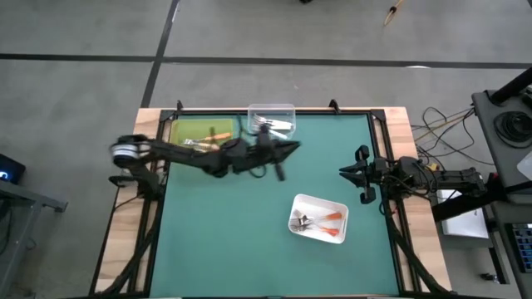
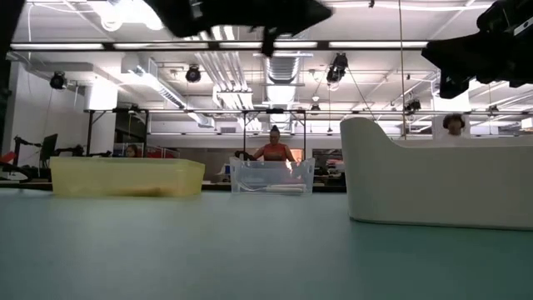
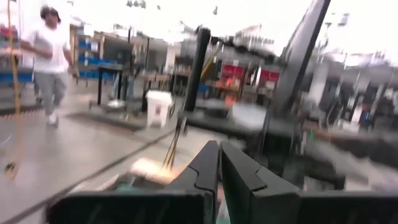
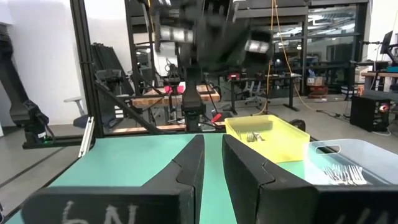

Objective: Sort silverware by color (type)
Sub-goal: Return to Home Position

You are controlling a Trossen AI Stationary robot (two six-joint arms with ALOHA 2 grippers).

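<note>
Forks lie in three trays. Tan-handled forks (image 1: 202, 141) lie in the yellow tray (image 1: 179, 131) at the far left. White-handled forks (image 1: 274, 126) lie in the clear tray (image 1: 272, 108) at the far edge. Red-orange forks (image 1: 322, 220) lie in the white tray (image 1: 318, 237) near the right. My left gripper (image 1: 294, 148) hangs blurred in the air just in front of the clear tray, high above the table, pointing level toward the right. Its fingers (image 3: 205, 171) are shut and nothing shows between them. My right gripper (image 1: 342, 172) waits at the right edge with only a narrow slit between its fingers (image 4: 249, 171).
In the low view the white tray (image 2: 441, 187) stands close on the right, and the yellow tray (image 2: 125, 177) and clear tray (image 2: 272, 177) stand farther back. Bare green mat (image 1: 224, 224) spans the near left. A black frame (image 1: 382, 133) borders the table. People stand in the room behind.
</note>
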